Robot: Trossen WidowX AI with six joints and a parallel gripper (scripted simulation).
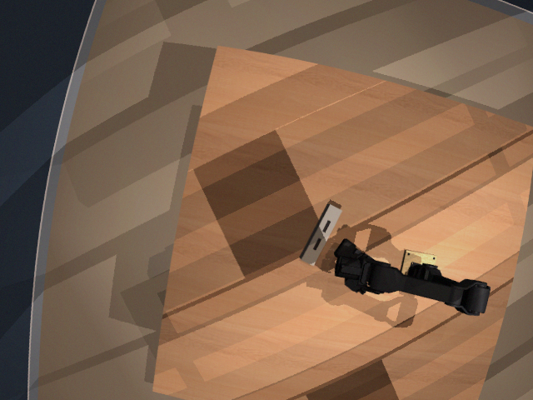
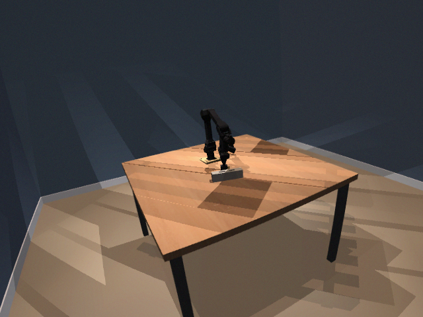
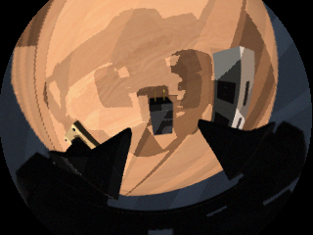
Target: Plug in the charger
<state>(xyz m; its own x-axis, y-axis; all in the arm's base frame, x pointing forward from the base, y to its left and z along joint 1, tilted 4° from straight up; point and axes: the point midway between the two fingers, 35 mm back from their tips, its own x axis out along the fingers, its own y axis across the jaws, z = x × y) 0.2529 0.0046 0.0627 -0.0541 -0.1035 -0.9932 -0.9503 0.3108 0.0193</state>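
Spread wide and holding nothing, the hand [image 3: 163, 151] pointing down at the wooden bench [image 3: 98, 39]. Directly below, between the two dark fingers, the small dark charger [image 3: 162, 114] lying on the bench, apart from both. Farther out to the right, the grey power strip [image 3: 233, 88], near the charger but not touching.

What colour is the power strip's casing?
Light grey, with dark outlet slots; the power strip shows best in the top view.
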